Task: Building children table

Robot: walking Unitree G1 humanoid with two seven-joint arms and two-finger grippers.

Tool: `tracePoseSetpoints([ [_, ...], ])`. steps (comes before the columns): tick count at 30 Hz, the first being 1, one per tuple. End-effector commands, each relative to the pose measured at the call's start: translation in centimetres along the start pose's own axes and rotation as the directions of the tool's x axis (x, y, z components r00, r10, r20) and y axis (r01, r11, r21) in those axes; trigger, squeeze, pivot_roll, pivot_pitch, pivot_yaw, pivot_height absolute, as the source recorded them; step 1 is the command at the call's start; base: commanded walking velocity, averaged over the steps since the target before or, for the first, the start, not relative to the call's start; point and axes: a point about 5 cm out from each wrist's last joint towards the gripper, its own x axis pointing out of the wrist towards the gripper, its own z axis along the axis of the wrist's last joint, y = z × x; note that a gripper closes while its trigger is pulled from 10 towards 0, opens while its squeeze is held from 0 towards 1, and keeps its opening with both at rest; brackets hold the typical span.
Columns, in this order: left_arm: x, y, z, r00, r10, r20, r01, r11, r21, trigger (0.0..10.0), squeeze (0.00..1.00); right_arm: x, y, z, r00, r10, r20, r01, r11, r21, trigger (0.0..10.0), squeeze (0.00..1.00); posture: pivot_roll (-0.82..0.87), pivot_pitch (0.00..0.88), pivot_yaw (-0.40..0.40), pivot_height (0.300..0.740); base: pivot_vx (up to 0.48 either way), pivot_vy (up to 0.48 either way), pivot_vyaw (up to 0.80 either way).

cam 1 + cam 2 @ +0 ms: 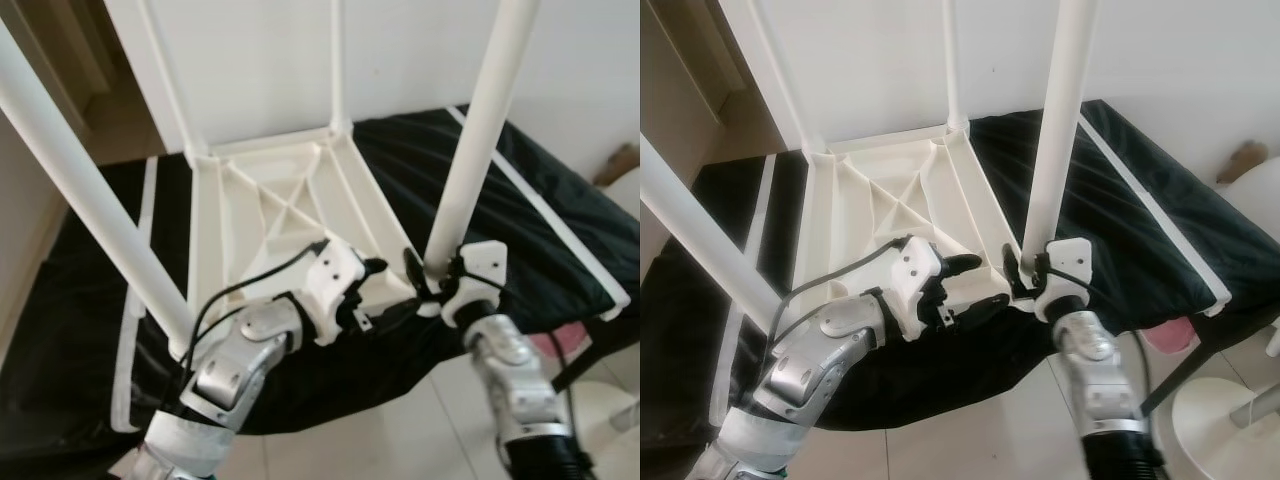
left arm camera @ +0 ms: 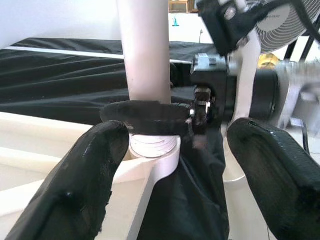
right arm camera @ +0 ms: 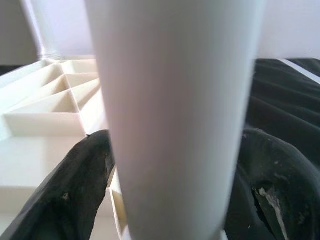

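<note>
White plastic tabletop point(image 1: 270, 200) lies upside down, ribs up, on a black cloth point(image 1: 540, 200) over the worktop, w/ legs standing up from its corners: far-left leg point(image 1: 165, 70), far-right leg point(image 1: 337, 60), near-left leg point(image 1: 80, 190) tilted toward the left, near-right leg point(image 1: 480, 130) leaning slightly right. R gripper point(image 1: 428, 272) is at the base of the near-right leg, just above the corner socket; jaws open around the leg, one black finger point(image 3: 65, 195) on each side of it in the right wrist view. L gripper point(image 1: 378, 278) sits just left of that same corner, over the tabletop's near edge, pointing at the leg base; jaws wide apart, holding nothing, fingers point(image 2: 85, 180) either side of the socket view but not touching the leg. Threaded collar point(image 2: 152, 147) shows at the leg's foot above the socket. Pale tile floor point(image 1: 400, 430) near; a white fan point(image 2: 285, 25) stands beyond on the right.
</note>
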Motion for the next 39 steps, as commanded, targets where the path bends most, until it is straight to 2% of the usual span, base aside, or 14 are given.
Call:
tracePoseSetpoints([
  [1,0.1,-0.4,0.2,0.998,-0.068,-0.004,0.068,0.998,0.000,10.0,0.00,0.4,0.4,0.2,0.995,0.101,-0.003,-0.101,0.995,0.011,10.0,0.00,-0.07,0.000,0.082,0.740,0.000,0.000,0.00],
  [9,0.2,-0.2,0.5,0.997,-0.076,-0.002,0.076,0.997,0.010,10.0,0.00,1.7,-0.4,-0.8,0.944,0.301,-0.133,-0.313,0.947,-0.076,10.0,0.00,-0.07,0.000,0.096,0.740,0.000,0.000,0.00],
  [10,0.2,-0.2,0.5,0.997,-0.076,-0.001,0.076,0.997,0.011,10.0,0.00,1.7,-0.3,-1.2,0.935,0.316,-0.158,-0.331,0.941,-0.075,8.1,0.00,-0.07,0.000,0.096,0.740,0.000,0.000,0.00],
  [11,0.2,-0.1,0.6,0.997,-0.076,-0.001,0.076,0.997,0.012,10.0,0.00,1.6,-0.4,-1.5,0.928,0.331,-0.173,-0.347,0.935,-0.071,8.1,0.00,-0.07,0.000,0.096,0.740,0.000,0.000,0.00],
  [12,0.2,-0.1,0.6,0.997,-0.076,-0.001,0.076,0.997,0.013,10.0,0.00,1.5,-0.4,-1.7,0.921,0.342,-0.185,-0.360,0.930,-0.070,6.3,0.00,-0.07,0.000,0.096,0.740,0.000,0.000,0.00],
  [13,0.2,-0.1,0.6,0.997,-0.076,0.000,0.076,0.997,0.014,10.0,0.00,1.5,-0.4,-1.8,0.917,0.349,-0.191,-0.367,0.927,-0.070,0.9,0.00,-0.07,0.000,0.096,0.740,0.000,0.000,0.00],
  [14,0.2,-0.1,0.7,0.997,-0.073,-0.001,0.073,0.997,0.016,10.0,0.00,1.3,-0.4,-2.1,0.910,0.360,-0.205,-0.380,0.923,-0.066,0.0,0.00,-0.07,0.000,0.096,0.740,0.000,0.000,0.00],
  [27,0.0,0.2,0.9,0.998,-0.061,0.001,0.061,0.998,0.019,10.0,0.00,1.0,-1.1,-2.7,0.896,0.384,-0.224,-0.405,0.913,-0.056,0.0,0.00,-0.05,0.000,0.094,0.740,0.000,0.000,0.00],
  [28,0.1,0.2,0.9,0.998,-0.062,0.002,0.062,0.998,0.020,10.0,0.00,0.9,-1.2,-2.7,0.902,0.369,-0.225,-0.390,0.919,-0.057,0.9,0.00,-0.05,0.000,0.095,0.740,0.000,0.000,0.00],
  [30,0.1,0.2,0.9,0.998,-0.062,0.002,0.062,0.998,0.020,10.0,0.00,0.9,-1.2,-2.7,0.902,0.369,-0.225,-0.390,0.919,-0.057,0.9,0.00,-0.05,0.000,0.095,0.740,0.000,0.000,0.00],
  [31,0.2,0.3,0.9,0.998,-0.062,0.003,0.062,0.998,0.020,10.0,0.00,0.9,-1.3,-2.7,0.909,0.352,-0.222,-0.373,0.926,-0.061,10.0,0.00,-0.05,0.000,0.092,0.740,0.000,0.000,0.00],
  [33,0.2,0.2,0.9,0.998,-0.063,0.003,0.063,0.998,0.020,10.0,0.00,0.8,-1.3,-2.6,0.923,0.313,-0.222,-0.336,0.939,-0.073,10.0,0.00,-0.05,0.000,0.092,0.740,0.000,0.000,0.00],
  [36,0.2,0.1,0.8,0.998,-0.063,0.003,0.063,0.998,0.013,10.0,0.00,0.7,-1.4,-2.7,0.962,0.147,-0.229,-0.171,0.981,-0.087,10.0,0.00,-0.06,0.000,0.089,0.740,0.000,0.000,0.00],
  [39,0.2,0.0,0.8,0.998,-0.063,0.004,0.063,0.998,0.010,10.0,0.00,0.7,-1.3,-2.9,0.969,0.085,-0.233,-0.106,0.991,-0.083,10.0,0.00,-0.06,0.000,0.089,0.740,0.000,0.000,0.00],
])
